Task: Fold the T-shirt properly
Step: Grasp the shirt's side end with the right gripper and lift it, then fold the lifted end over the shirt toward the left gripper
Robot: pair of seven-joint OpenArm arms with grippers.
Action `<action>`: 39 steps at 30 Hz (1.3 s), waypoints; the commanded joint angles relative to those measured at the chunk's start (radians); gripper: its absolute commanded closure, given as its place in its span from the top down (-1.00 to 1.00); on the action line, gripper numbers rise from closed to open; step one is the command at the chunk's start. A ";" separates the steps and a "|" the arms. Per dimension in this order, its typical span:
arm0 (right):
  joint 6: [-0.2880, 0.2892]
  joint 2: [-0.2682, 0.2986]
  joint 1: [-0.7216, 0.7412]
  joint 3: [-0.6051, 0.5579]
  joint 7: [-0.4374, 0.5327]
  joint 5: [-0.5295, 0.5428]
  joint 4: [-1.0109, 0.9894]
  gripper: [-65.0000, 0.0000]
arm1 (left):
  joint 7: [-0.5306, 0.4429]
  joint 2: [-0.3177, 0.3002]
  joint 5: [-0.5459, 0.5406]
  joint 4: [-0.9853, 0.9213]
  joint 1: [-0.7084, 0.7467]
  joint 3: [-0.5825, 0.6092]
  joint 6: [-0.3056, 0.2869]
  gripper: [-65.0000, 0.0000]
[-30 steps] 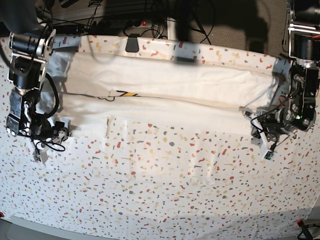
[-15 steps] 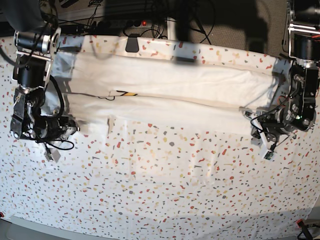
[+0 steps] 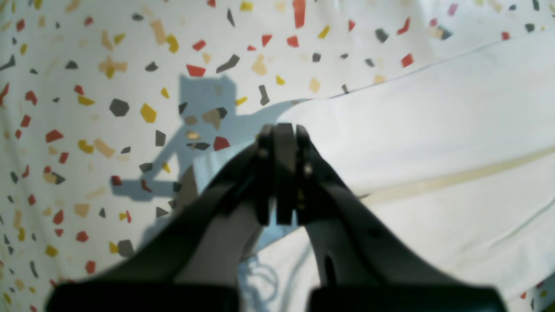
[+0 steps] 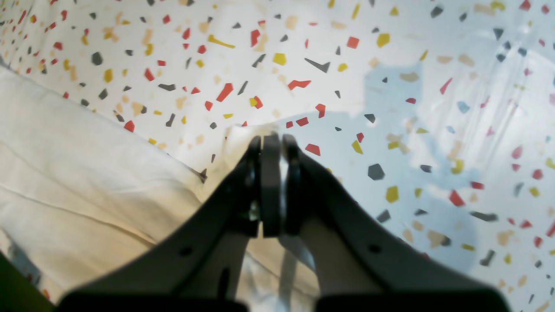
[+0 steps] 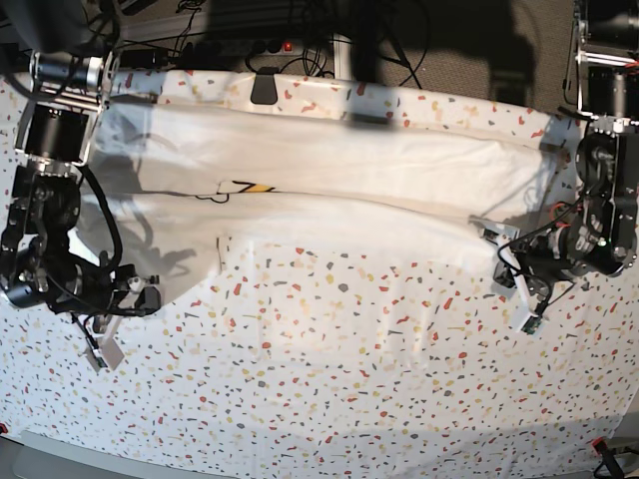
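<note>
We are gripping the T-shirt (image 5: 329,185) on the speckled table (image 5: 339,379), its white cloth clenched in both the left pincer (image 3: 284,130) and right pincer (image 4: 271,138).

Terrazzo-patterned tablecloth (image 5: 349,369), black cables (image 5: 220,40) behind it

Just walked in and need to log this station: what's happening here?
A two-armed robot is folding a white T-shirt spread across a speckled table cover. The right gripper is shut on a bit of the shirt's edge at one end, and the left gripper is shut on the cloth at the other end. The shirt lies as a long, partly folded band between them.
</note>
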 commanded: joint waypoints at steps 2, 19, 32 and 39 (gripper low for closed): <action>0.004 0.014 -0.029 0.005 0.014 0.015 0.092 -1.00 | 0.011 -0.014 -0.012 0.039 -0.025 -0.010 0.003 -1.00; 0.004 0.018 -0.564 0.166 0.014 0.024 0.657 -1.00 | 0.146 -0.093 -0.021 0.048 -0.024 -0.010 0.071 -1.00; 0.004 0.020 -0.764 0.302 0.010 0.039 0.717 -1.00 | 0.143 -0.119 -0.083 0.048 0.032 -0.009 0.071 -1.00; 0.004 0.020 -0.810 0.352 0.007 0.033 0.717 -1.00 | 0.138 -0.120 -0.084 0.048 0.047 -0.009 0.071 -1.00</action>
